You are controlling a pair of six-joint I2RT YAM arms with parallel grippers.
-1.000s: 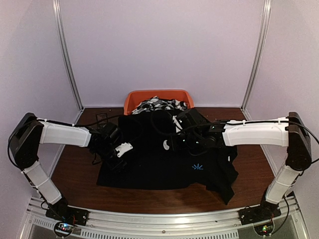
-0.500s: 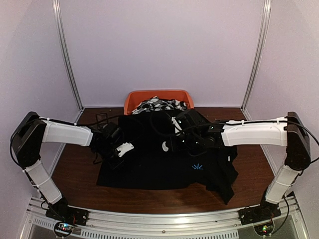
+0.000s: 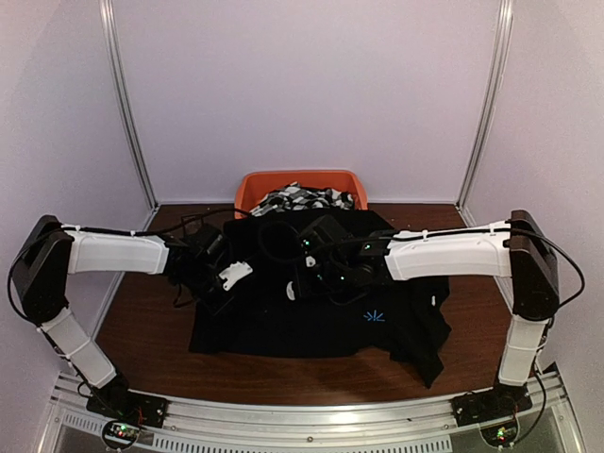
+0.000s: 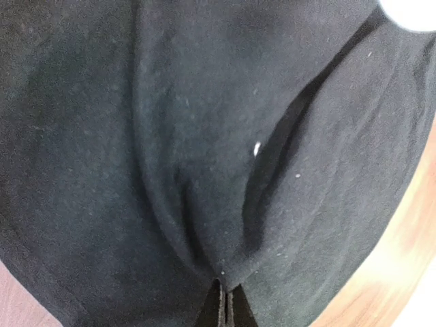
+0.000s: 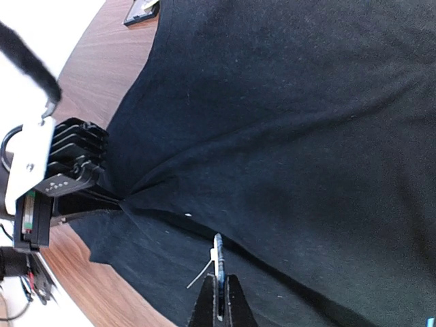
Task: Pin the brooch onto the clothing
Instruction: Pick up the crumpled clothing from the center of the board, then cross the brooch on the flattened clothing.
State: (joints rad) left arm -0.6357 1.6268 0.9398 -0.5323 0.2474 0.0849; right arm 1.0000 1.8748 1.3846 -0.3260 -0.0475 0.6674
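The left pincer was clenched on the shirt, spread on the table, and the right pincer gripped the brooch just above the shirt, so piercing the pinched cloth probably came next.

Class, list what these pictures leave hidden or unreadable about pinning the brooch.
1. Face of the thin metallic brooch: the right wrist view shows only its edge, between the right fingers.
2. Tips of the left fingers: in the left wrist view, buried in a fold of the black shirt.
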